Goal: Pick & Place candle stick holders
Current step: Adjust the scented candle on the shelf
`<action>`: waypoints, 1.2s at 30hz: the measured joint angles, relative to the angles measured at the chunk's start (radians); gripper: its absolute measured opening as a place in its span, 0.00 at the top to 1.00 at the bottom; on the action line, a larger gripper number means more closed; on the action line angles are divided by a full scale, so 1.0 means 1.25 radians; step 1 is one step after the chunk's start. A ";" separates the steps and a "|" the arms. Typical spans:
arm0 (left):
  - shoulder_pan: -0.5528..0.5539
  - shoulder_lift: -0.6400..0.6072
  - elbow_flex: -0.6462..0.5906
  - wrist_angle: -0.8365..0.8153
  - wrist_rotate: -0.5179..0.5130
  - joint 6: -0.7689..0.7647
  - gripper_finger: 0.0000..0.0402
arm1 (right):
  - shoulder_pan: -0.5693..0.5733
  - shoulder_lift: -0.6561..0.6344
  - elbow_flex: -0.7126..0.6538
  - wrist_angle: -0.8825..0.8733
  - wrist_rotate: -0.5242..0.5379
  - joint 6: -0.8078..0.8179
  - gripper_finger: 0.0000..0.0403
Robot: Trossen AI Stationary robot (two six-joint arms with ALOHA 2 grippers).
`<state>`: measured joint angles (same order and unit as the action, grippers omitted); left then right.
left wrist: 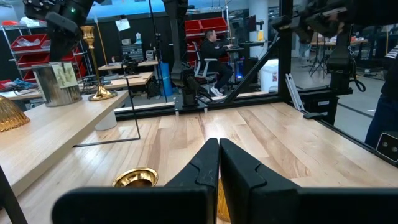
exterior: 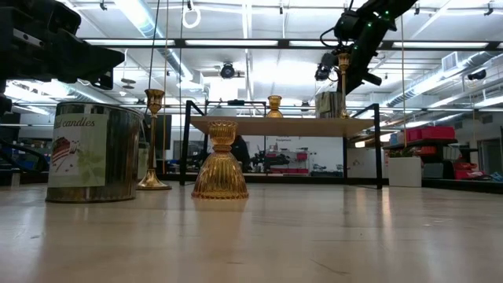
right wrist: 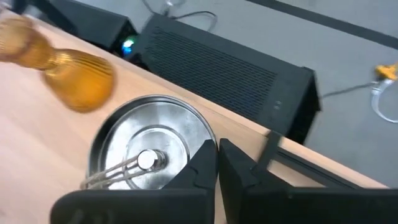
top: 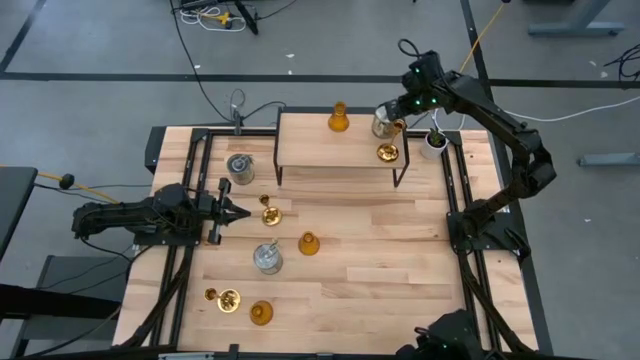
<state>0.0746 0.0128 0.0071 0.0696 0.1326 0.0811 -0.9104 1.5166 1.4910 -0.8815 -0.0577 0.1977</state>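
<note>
— Brass first: where do the brass candlestick holders stand?
— One (top: 388, 152) stands on the raised shelf (top: 300, 155) at the back of the table (top: 400, 260), near the shelf's front edge and just beside a silvery metal cylinder (top: 383, 122). Another (top: 270, 214) is on the table just in front of the left tool (top: 235, 212), and a third (top: 228, 298) sits near the table's front edge, beside an amber holder (top: 261, 313).
— And the right tool?
— The right tool (top: 398, 118) hangs over the shelf, above the silvery cylinder and close to the shelf candlestick's stem. Its fingers are pressed together, and its wrist view shows nothing between them, only the cylinder's open top below.
— Left tool?
— Well above the table, fingers closed tight and holding nothing, with the brass base just ahead.
— Other holders?
— An amber bell-shaped one (top: 338, 120) is on the shelf too. On the table are a second silvery cylinder (top: 240, 166) by the shelf's left leg, a third (top: 267, 258) mid-table, and an amber one (top: 308, 243) just beside it.
— Anything else?
— A small white pot with a green plant (top: 434, 141) stands off the shelf's right end.
</note>
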 joint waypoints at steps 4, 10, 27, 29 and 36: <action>0.000 0.000 0.000 0.000 0.000 0.000 0.95 | 0.001 0.000 0.000 0.018 -0.018 0.000 0.97; 0.000 0.000 0.000 0.000 0.000 0.000 0.95 | 0.000 0.000 0.000 0.032 -0.016 -0.033 0.97; 0.000 0.000 0.000 0.000 0.000 0.000 0.95 | -0.002 -0.004 0.000 0.059 -0.032 -0.054 0.72; 0.000 0.000 0.000 0.000 0.000 0.000 0.95 | -0.007 -0.013 0.000 0.068 -0.027 -0.041 0.70; 0.000 0.000 0.000 0.000 0.000 0.000 0.95 | -0.037 -0.024 0.000 0.024 0.096 -0.005 0.74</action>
<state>0.0744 0.0128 0.0071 0.0696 0.1324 0.0811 -0.9569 1.4864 1.4914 -0.8518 0.0629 0.1917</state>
